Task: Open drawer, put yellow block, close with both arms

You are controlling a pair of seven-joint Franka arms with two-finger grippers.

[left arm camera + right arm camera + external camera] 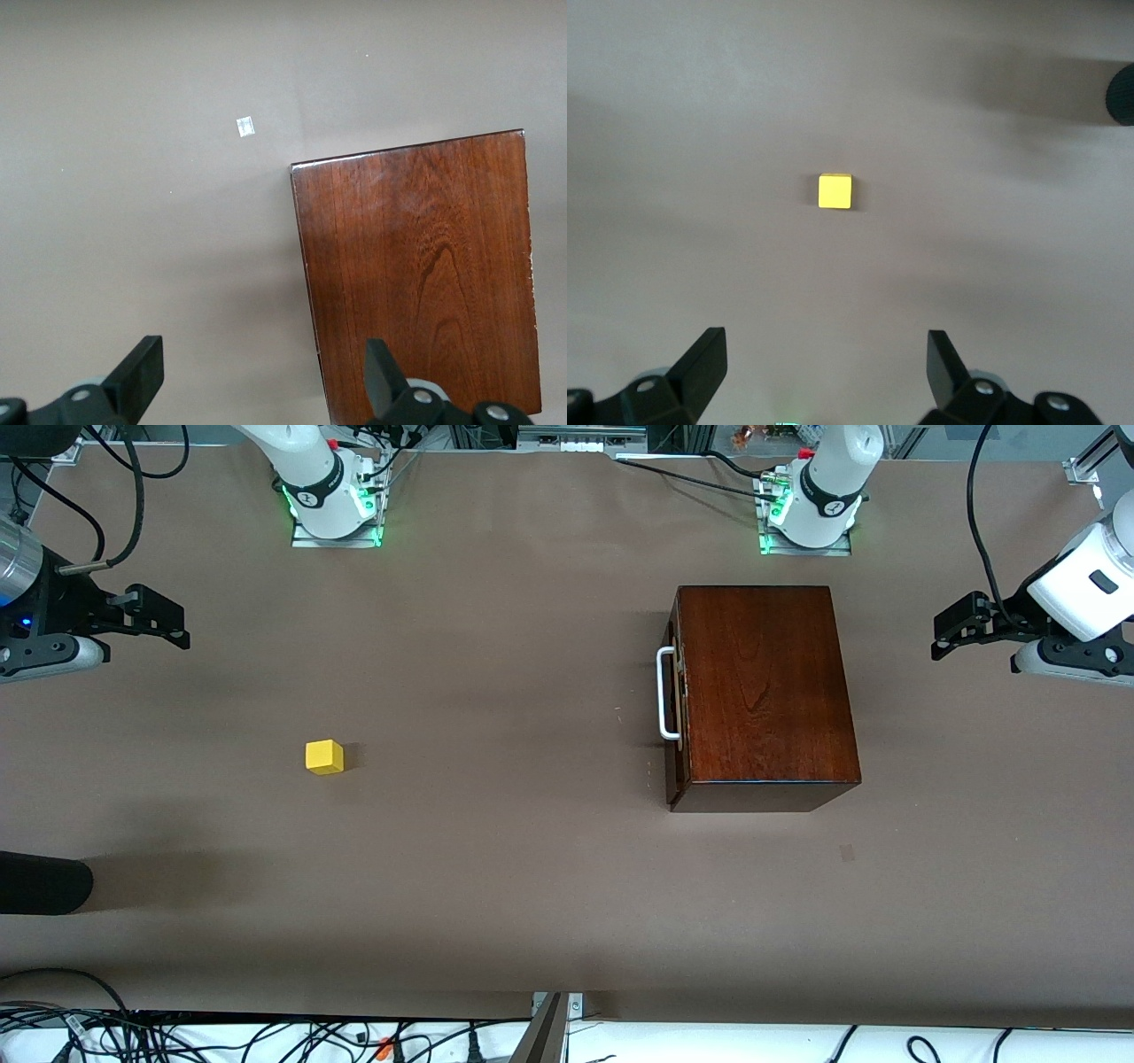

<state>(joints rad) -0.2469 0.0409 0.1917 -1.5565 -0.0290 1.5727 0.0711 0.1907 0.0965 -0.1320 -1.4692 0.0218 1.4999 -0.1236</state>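
The drawer (677, 691) sits shut in the dark wooden box (766, 691), its white handle (664, 695) facing the right arm's end of the table. A yellow block (324, 757) lies alone on the brown table toward that end. My right gripper (168, 615) hangs open and empty over bare table; in the right wrist view the yellow block (834, 191) lies ahead of the right gripper (828, 367). My left gripper (952, 629) hangs open and empty over the table beside the box's handle-less end. The left wrist view shows the box (425, 274) with the left gripper (263, 376) at its edge.
A black rounded object (44, 881) pokes in at the right arm's end, nearer the front camera than the block. A small white tag (245, 127) lies on the table close to the box. Cables (266, 1036) run along the table's near edge.
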